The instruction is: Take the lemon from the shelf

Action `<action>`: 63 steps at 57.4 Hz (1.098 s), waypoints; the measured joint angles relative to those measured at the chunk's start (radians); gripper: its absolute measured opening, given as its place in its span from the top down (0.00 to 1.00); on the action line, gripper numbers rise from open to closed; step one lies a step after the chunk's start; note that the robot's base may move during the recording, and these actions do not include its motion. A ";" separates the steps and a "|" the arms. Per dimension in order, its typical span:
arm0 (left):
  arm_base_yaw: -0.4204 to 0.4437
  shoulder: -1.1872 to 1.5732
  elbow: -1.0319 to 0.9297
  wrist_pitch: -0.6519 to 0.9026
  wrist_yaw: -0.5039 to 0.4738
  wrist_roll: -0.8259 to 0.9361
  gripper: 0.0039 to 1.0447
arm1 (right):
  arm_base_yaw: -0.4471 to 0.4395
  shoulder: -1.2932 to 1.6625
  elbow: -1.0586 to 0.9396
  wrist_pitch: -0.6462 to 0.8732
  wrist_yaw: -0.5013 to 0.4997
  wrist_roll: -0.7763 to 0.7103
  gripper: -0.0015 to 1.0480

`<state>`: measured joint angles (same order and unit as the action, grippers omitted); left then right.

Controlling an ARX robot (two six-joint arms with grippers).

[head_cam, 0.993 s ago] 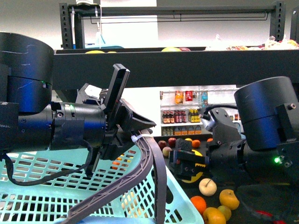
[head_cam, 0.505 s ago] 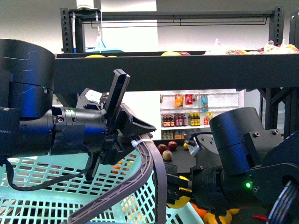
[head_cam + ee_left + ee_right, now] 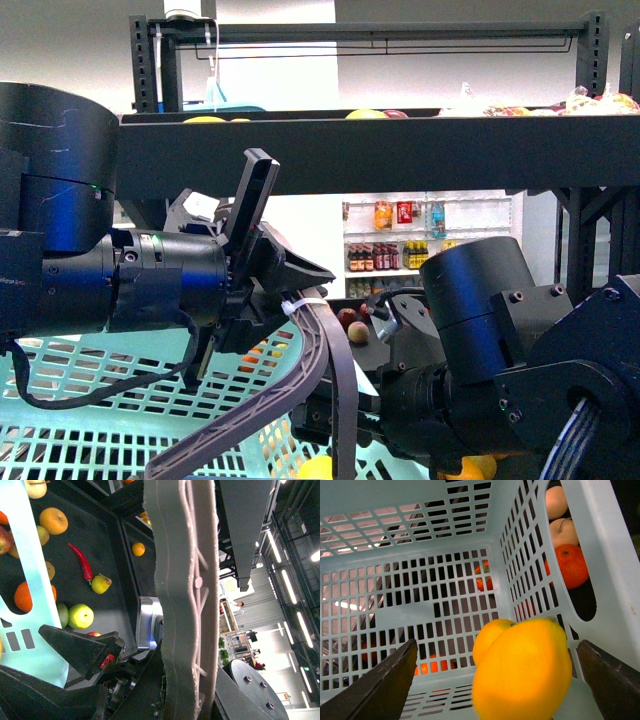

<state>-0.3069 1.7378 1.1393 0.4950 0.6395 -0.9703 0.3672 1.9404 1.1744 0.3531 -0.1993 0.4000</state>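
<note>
Jaws of the right gripper (image 3: 496, 647) spread wide, gripping nothing; lemon (image 3: 524, 677) lies between the fingers (image 3: 380, 682), clear of both, inside the pale teal basket (image 3: 420, 580), off the shelf (image 3: 400, 150); resting on the floor or not, cannot tell; long axis slanted, nub end aimed away from the wrist camera toward the slotted wall; left gripper (image 3: 300, 285) clamped tight on the basket handle (image 3: 325, 350).
</note>
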 joint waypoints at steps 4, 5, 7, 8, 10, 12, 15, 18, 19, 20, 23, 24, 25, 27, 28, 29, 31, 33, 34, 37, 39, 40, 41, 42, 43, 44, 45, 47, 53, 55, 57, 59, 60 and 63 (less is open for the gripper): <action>0.000 0.000 0.000 0.000 -0.001 -0.001 0.90 | -0.004 0.000 0.000 0.000 0.002 0.000 0.07; 0.000 0.000 0.000 0.000 -0.001 0.000 0.90 | -0.005 0.000 0.000 0.001 0.005 0.000 0.07; 0.000 0.000 0.000 0.000 -0.001 0.001 0.90 | -0.010 0.000 0.000 0.001 0.008 -0.002 0.07; 0.000 0.000 0.000 0.000 -0.002 0.001 0.90 | -0.012 0.000 0.000 0.002 0.013 -0.005 0.07; 0.000 0.000 0.000 0.000 -0.002 0.001 0.90 | -0.017 0.000 -0.001 0.007 0.023 -0.016 0.07; 0.000 0.000 0.000 0.000 -0.002 0.001 0.90 | -0.023 -0.002 -0.003 0.011 0.032 -0.030 0.07; 0.000 0.000 0.000 0.000 -0.002 0.000 0.90 | -0.039 -0.014 -0.013 0.008 0.051 -0.051 0.07; 0.000 0.001 0.000 0.000 -0.002 0.000 0.90 | -0.056 -0.039 -0.038 0.008 0.093 -0.087 0.07; 0.000 0.001 0.000 0.000 -0.002 0.000 0.90 | -0.061 -0.047 -0.045 0.009 0.098 -0.091 0.07; 0.000 0.001 0.000 0.000 -0.002 0.000 0.90 | -0.070 -0.063 -0.060 0.014 0.117 -0.107 0.07; 0.000 0.001 0.000 0.000 -0.002 0.000 0.90 | -0.091 -0.106 -0.094 0.021 0.135 -0.142 0.07; 0.000 0.001 0.000 0.000 -0.002 0.000 0.90 | -0.102 -0.132 -0.114 0.022 0.142 -0.153 0.07; 0.000 0.001 0.000 0.000 -0.002 0.000 0.90 | -0.107 -0.146 -0.124 0.022 0.146 -0.166 0.07; 0.000 0.001 0.000 0.000 -0.002 0.000 0.90 | -0.129 -0.209 -0.167 0.025 0.169 -0.201 0.07; 0.000 0.001 0.000 0.000 -0.002 0.001 0.90 | -0.135 -0.226 -0.179 0.027 0.174 -0.206 0.07; 0.000 0.001 0.000 0.000 -0.002 0.000 0.90 | -0.146 -0.262 -0.203 0.028 0.177 -0.224 0.07; 0.000 0.001 0.000 0.000 -0.002 0.000 0.90 | -0.164 -0.319 -0.238 0.025 0.176 -0.239 0.07; 0.000 0.001 0.000 0.000 -0.001 0.000 0.90 | -0.182 -0.382 -0.275 0.013 0.176 -0.256 0.07; 0.000 0.002 0.000 0.000 -0.001 0.000 0.90 | -0.193 -0.426 -0.300 0.000 0.175 -0.267 0.07; 0.000 0.002 0.000 0.000 -0.001 0.000 0.90 | -0.220 -0.540 -0.362 -0.050 0.154 -0.281 0.07; 0.000 0.002 0.000 0.000 -0.001 0.000 0.90 | -0.237 -0.612 -0.400 -0.085 0.151 -0.288 0.07; 0.000 0.002 0.000 0.000 -0.001 0.000 0.90 | -0.246 -0.661 -0.426 -0.108 0.153 -0.293 0.07; 0.000 0.002 0.000 0.000 -0.001 0.000 0.90 | -0.250 -0.685 -0.439 -0.120 0.155 -0.298 0.07; 0.000 0.002 0.000 0.000 -0.001 0.000 0.90 | -0.263 -0.762 -0.479 -0.153 0.157 -0.304 0.07; 0.000 0.002 0.000 0.000 -0.001 0.000 0.90 | -0.270 -0.813 -0.504 -0.177 0.157 -0.305 0.07; 0.000 0.002 0.000 0.000 -0.001 0.000 0.90 | -0.278 -0.893 -0.540 -0.213 0.161 -0.307 0.07; 0.000 0.002 0.000 0.000 -0.002 0.000 0.90 | -0.281 -0.975 -0.574 -0.264 0.177 -0.309 0.07; 0.000 0.002 0.000 0.000 -0.003 0.000 0.90 | -0.280 -1.057 -0.605 -0.310 0.200 -0.310 0.07; 0.000 0.002 0.000 0.000 -0.001 0.000 0.90 | -0.233 -1.320 -0.682 -0.489 0.293 -0.311 0.07; 0.000 0.002 0.000 0.000 -0.001 0.000 0.90 | -0.205 -1.392 -0.700 -0.537 0.337 -0.315 0.07; 0.000 0.002 0.000 0.000 -0.001 0.000 0.90 | -0.161 -1.489 -0.740 -0.539 0.400 -0.332 0.11; 0.000 0.002 0.000 0.000 -0.001 0.000 0.90 | -0.144 -1.566 -0.780 -0.496 0.415 -0.351 0.16; 0.000 0.002 0.000 0.000 -0.002 0.000 0.90 | -0.142 -1.588 -0.793 -0.482 0.410 -0.355 0.17; 0.000 0.002 0.000 0.000 -0.004 0.000 0.90 | -0.148 -1.683 -0.843 -0.429 0.404 -0.369 0.25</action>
<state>-0.3065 1.7397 1.1393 0.4950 0.6353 -0.9703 0.2192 0.2577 0.3317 -0.0757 0.2043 0.0307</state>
